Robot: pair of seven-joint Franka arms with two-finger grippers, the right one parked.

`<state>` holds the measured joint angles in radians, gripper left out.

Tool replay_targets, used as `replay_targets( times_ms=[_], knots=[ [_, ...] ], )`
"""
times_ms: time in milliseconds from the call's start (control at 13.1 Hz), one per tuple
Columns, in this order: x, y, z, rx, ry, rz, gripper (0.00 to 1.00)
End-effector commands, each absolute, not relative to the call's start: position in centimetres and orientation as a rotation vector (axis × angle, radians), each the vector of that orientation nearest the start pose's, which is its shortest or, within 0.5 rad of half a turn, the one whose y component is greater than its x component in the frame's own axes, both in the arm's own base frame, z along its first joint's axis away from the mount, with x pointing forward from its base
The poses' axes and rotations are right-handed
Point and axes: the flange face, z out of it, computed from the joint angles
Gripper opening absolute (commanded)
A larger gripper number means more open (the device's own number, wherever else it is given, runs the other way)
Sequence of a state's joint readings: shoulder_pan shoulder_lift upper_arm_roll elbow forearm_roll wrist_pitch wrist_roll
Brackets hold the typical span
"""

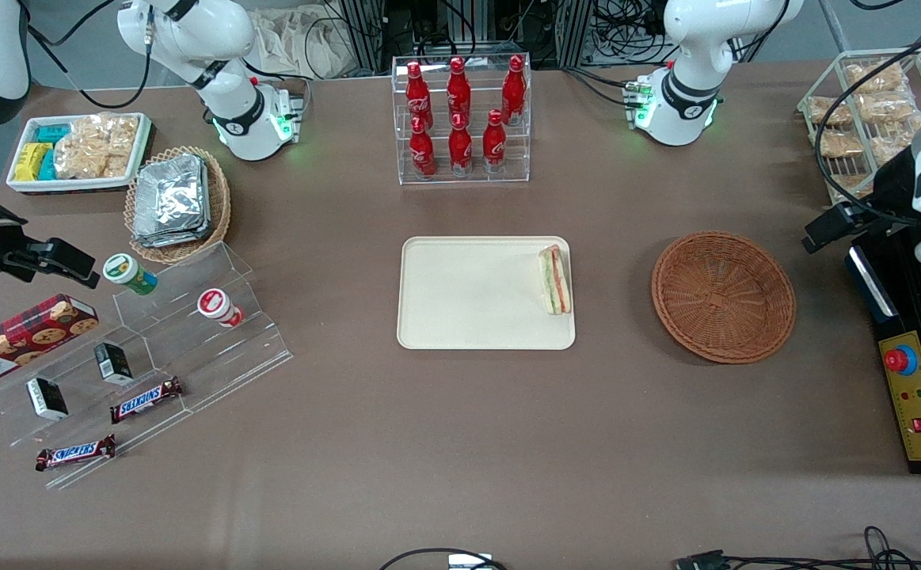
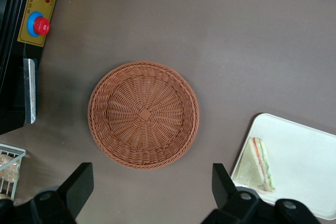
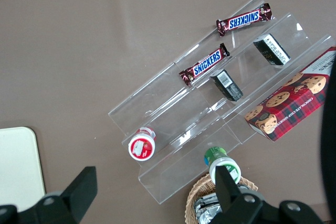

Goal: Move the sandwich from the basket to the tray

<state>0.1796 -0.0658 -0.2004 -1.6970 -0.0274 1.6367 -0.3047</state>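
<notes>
- Front: the sandwich (image 1: 554, 279) lies on the tray (image 1: 468, 317), at the edge nearest the empty basket (image 1: 723, 296) — task looks done.
- Left wrist: gripper (image 2: 149, 195) hangs above the basket, fingers (image 2: 79, 184) spread, holding nothing — apparently let go.

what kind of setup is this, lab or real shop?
Likely a lab mock-up of a snack counter: cola bottle rack, emergency-stop box, cabling. Sandwich lies on the tray; the open tool hovers above the empty basket.

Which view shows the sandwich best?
Front view: the whole sandwich lies unobstructed on the tray. The left wrist view has it beside the open gripper, above the basket. The right wrist view misses it.
</notes>
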Motion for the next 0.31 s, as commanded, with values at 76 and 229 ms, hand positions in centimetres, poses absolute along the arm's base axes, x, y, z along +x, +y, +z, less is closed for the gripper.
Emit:
replay_targets(
  times_ms=[76, 229],
  knots=[
    [53.66, -0.55, 61.38, -3.143, -0.414, -0.042, 1.0],
    [53.65, -0.63, 61.99, -3.136, -0.409, -0.031, 1.0]
  ],
)
